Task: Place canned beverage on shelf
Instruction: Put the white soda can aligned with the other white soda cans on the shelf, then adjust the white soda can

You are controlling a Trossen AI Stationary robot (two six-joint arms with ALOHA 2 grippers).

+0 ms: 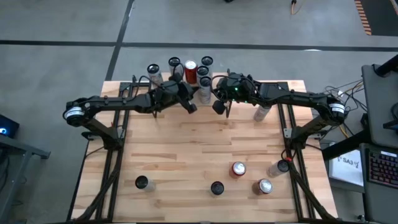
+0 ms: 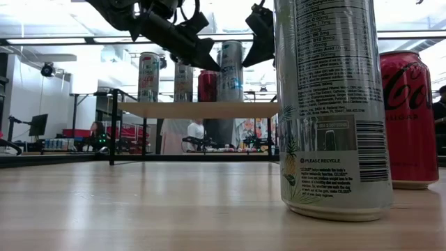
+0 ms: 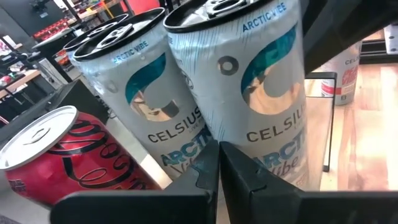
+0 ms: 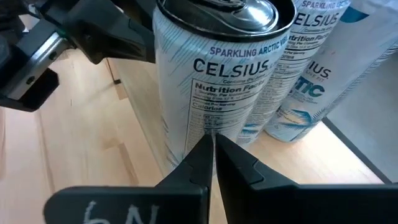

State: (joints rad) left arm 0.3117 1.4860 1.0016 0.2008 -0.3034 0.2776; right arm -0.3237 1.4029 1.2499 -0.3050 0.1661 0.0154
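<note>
The shelf (image 2: 167, 109) stands at the table's far middle with several canned beverages on it: tall white Celsius cans (image 3: 261, 93) and a red cola can (image 1: 190, 70). My left gripper (image 1: 191, 107) hovers just in front of the shelf's cans, shut and holding nothing; its wrist view shows the shut fingers (image 3: 205, 168) right before two Celsius cans. My right gripper (image 1: 219, 107) hangs beside it, also shut and holding nothing, with its fingers (image 4: 202, 155) pointing at a Celsius can (image 4: 217, 81). More cans stand loose near the table's front edge.
Near the front edge stand a red cola can (image 1: 238, 168), a silver-topped can (image 1: 265, 186) and dark-topped cans (image 1: 216, 187) (image 1: 142, 182). Another can (image 1: 261, 113) stands under the right arm. In the low view a tall pale can (image 2: 331, 104) fills the foreground.
</note>
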